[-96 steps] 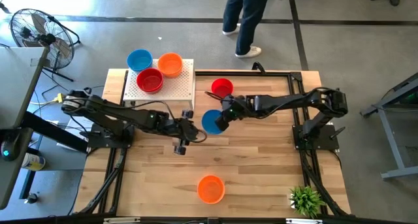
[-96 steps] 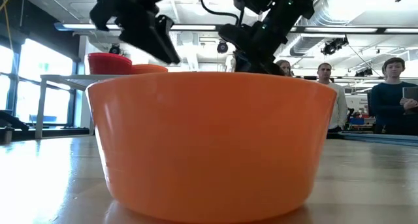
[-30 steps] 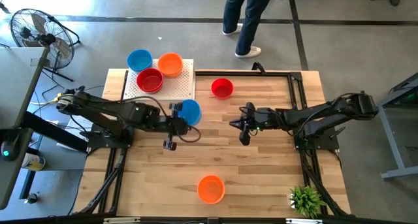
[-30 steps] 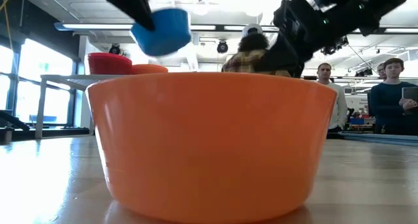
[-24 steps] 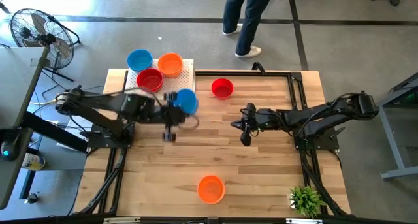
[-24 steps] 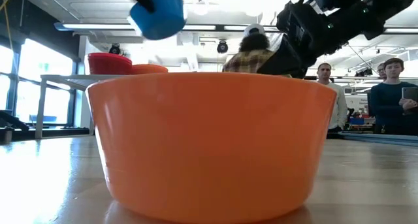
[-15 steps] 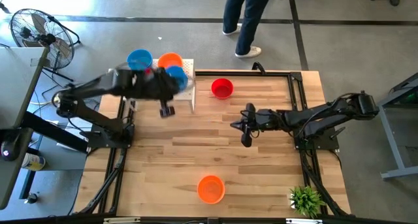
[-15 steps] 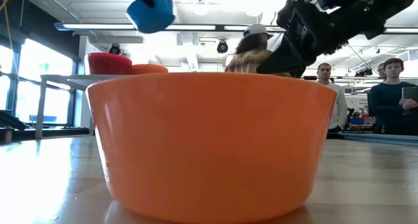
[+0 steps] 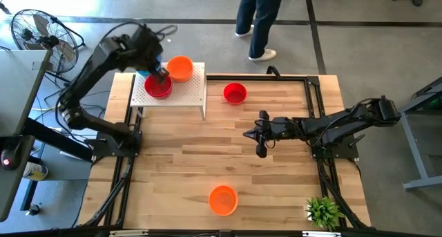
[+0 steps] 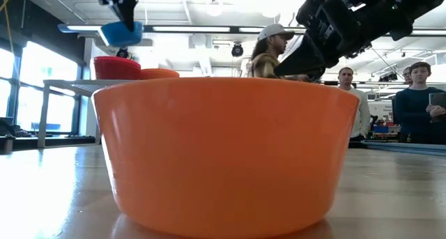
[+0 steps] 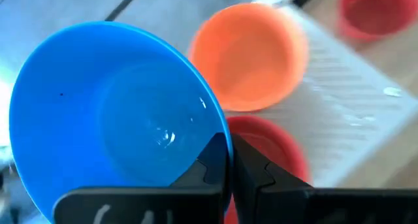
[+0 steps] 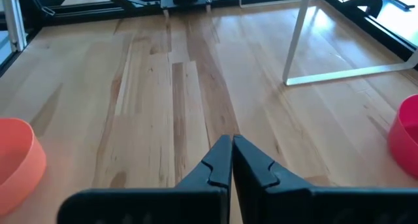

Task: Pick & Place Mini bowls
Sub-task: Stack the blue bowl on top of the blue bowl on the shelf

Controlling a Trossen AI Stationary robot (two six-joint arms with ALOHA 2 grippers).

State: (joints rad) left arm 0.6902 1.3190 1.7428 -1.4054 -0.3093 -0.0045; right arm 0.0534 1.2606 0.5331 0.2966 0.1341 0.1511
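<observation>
Your left gripper [image 11: 228, 160] has its jaws clamped on the rim of a blue bowl [image 11: 117, 113], one finger inside the rim and one outside. It carries that bowl in the air over the far left corner of the white stand [image 9: 190, 92]. Below the held bowl in the left wrist view sit an orange bowl [image 11: 251, 57] and a red bowl [image 11: 271, 149] on the stand, just beside each other. From above, the left arm reaches up and over the stand, its wrist covering the blue bowl and the far edge of the red one.

Your right gripper [image 12: 231, 153] has its jaws together with nothing between them. It hangs above the bare wood near the middle of the table [image 9: 276, 175], pointing towards the left side.

Two more bowls stand on the table itself: a second red bowl [image 9: 235, 93] just right of the stand, and a second orange bowl [image 9: 223, 200] near the front edge, filling the low view. A green plant [image 9: 323, 211] sits at the front right corner. People [image 10: 418, 99] stand in the room beyond.
</observation>
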